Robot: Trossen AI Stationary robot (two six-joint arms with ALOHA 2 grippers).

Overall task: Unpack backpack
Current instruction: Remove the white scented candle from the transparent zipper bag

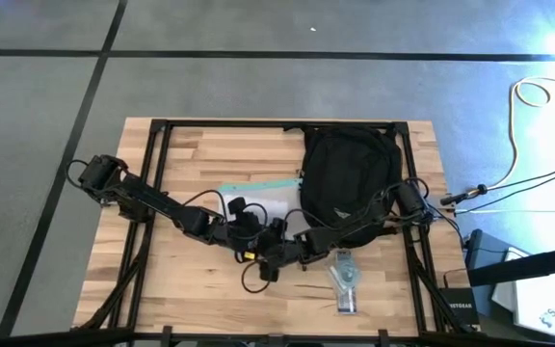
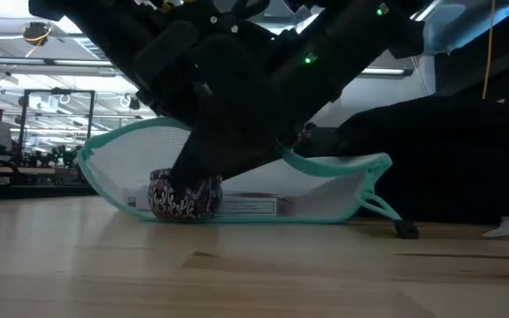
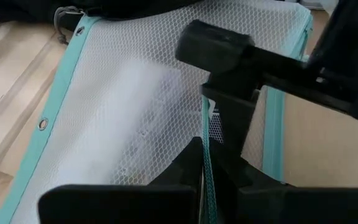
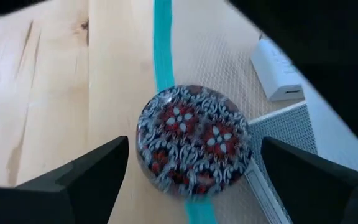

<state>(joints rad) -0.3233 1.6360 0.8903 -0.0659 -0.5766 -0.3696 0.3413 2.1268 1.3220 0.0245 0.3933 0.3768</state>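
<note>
The black backpack [image 1: 350, 178] lies flat on the table's far right part. Beside it, toward the left, is a clear mesh pouch with a teal edge [image 1: 258, 196], its mouth held up [image 2: 131, 132]. My left gripper [image 3: 205, 149] is shut on that edge. A round disc with a red, white and black pattern [image 4: 194, 140] lies at the pouch's mouth on the lower teal edge [image 2: 184, 196]. My right gripper [image 4: 194, 165] is open, one finger on each side of the disc with a gap on both sides. A white box [image 4: 278, 74] lies inside the pouch. My left gripper pinches the pouch's teal edge strip [image 3: 207, 177] between its two fingers, coming at it slanting down. The strip runs along between the fingers. The held layer is lifted off the table, and the pouch's bottom rests on the wood [image 2: 263, 218].
A clear plastic item [image 1: 345, 280] lies on the wood near the front edge, right of the grippers. The backpack's black bulk [image 2: 449, 159] rises behind the pouch. Black frame rails [image 1: 157, 154] run along the table's sides. Bare wood [image 1: 171, 280] shows at the near left.
</note>
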